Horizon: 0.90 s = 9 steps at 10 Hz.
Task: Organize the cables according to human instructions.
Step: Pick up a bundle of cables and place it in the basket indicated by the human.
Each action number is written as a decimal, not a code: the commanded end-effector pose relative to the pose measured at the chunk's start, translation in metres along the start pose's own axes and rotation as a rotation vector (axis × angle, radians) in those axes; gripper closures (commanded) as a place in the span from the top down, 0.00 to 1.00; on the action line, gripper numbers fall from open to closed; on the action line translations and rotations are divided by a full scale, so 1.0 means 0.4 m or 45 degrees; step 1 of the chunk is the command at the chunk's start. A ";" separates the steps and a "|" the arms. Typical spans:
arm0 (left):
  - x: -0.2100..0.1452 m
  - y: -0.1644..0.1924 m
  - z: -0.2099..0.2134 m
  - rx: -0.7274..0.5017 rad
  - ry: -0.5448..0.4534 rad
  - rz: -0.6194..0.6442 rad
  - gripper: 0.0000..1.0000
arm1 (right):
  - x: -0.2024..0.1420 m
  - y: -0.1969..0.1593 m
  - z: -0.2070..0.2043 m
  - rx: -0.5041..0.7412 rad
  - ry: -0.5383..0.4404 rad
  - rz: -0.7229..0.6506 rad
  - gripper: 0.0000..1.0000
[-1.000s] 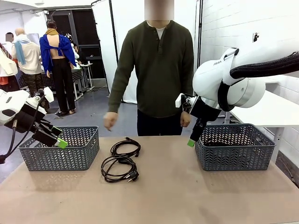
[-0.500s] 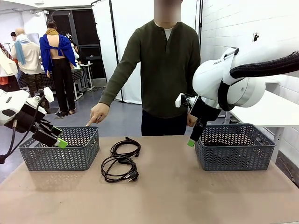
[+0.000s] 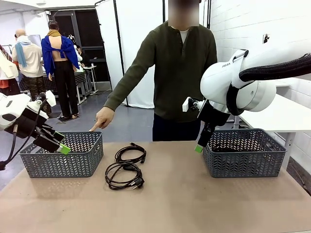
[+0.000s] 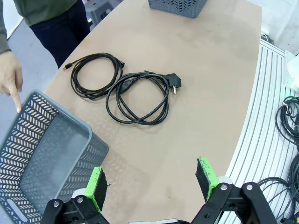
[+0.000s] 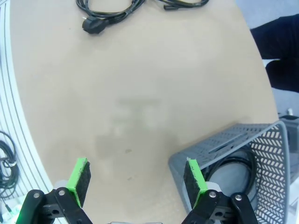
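Observation:
Two coiled black cables lie on the table between the baskets. The smaller cable (image 3: 130, 154) (image 4: 93, 74) is farther back. The larger cable (image 3: 124, 175) (image 4: 140, 95), with a chunky plug, is nearer. Both reach the top edge of the right wrist view (image 5: 110, 8). A third cable (image 5: 236, 163) lies inside the right grey basket (image 3: 245, 160). The human's hand (image 3: 102, 119) (image 4: 11, 81) points a finger down at the far rim of the left grey basket (image 3: 63, 158) (image 4: 42, 154). My left gripper (image 3: 62, 144) (image 4: 150, 182) hangs open over that basket's near corner. My right gripper (image 3: 199, 145) (image 5: 135, 179) is open beside the right basket's left wall (image 5: 205, 158).
The tan table top (image 3: 175, 204) stretches wide in front of the cables. A white ribbed surface with loose cables (image 4: 285, 126) lies past the table's edge. Other people stand far back at the left (image 3: 58, 63).
The human has raised an arm from hanging low to pointing at the left basket and has shifted a little to the right. Both arms and the cables have stayed put.

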<state>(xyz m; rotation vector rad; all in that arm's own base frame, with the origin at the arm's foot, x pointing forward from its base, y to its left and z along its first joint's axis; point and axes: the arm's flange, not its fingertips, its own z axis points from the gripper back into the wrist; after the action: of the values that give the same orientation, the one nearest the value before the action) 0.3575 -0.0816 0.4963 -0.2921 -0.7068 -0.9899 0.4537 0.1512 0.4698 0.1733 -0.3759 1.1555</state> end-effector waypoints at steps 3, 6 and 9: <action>-0.005 0.008 -0.001 -0.019 -0.012 -0.011 1.00 | 0.000 -0.001 -0.001 -0.007 -0.005 -0.003 1.00; -0.005 0.008 -0.001 -0.019 -0.012 -0.011 1.00 | 0.000 -0.001 -0.001 -0.007 -0.005 -0.003 1.00; 0.000 0.000 0.000 0.000 0.000 0.000 1.00 | 0.000 -0.001 -0.001 -0.007 -0.005 -0.003 1.00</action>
<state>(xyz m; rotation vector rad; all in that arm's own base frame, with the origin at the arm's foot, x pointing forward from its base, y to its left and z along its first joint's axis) 0.3574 -0.0821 0.4965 -0.2908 -0.7068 -0.9911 0.4537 0.1512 0.4698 0.1733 -0.3759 1.1555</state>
